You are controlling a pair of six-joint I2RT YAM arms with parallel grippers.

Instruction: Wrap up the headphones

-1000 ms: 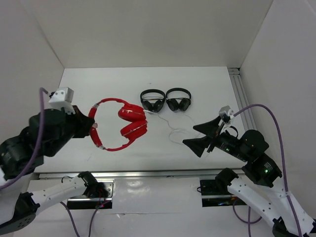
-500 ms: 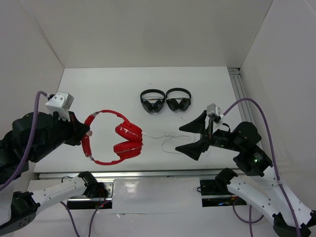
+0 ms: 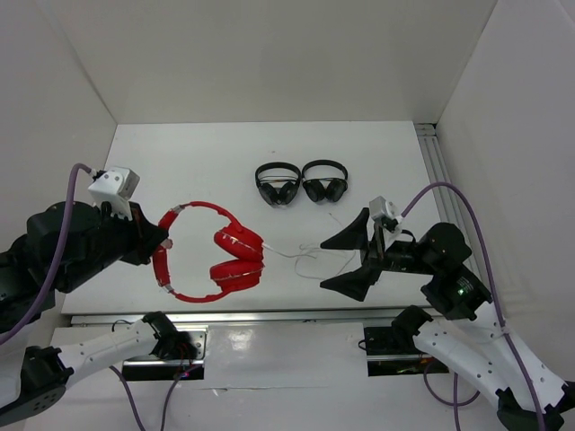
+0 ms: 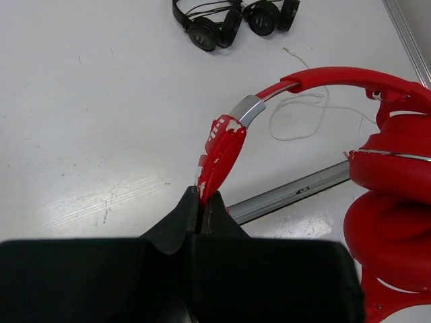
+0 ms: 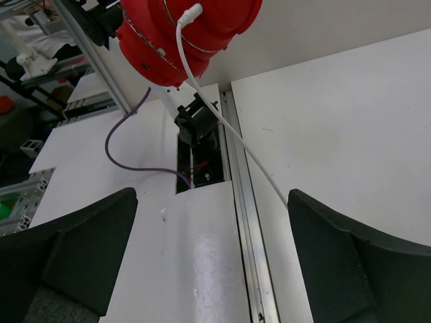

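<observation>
The left tool [image 3: 154,241] is pinched tight on the red band of the headphones [image 3: 235,260], held up left of the middle. The right tool [image 3: 327,263], fingers wide apart, has moved left toward the white cable [image 3: 292,255].

Bare bench [image 3: 198,157] behind the red headphones [image 3: 235,260]: room to pass. White cable [image 3: 280,252] hangs across the gap to my right jaws, spread wide, nothing between them. Two black headphones [image 3: 301,182] sit at far centre. Rail [image 3: 438,171] runs along the right edge.
</observation>
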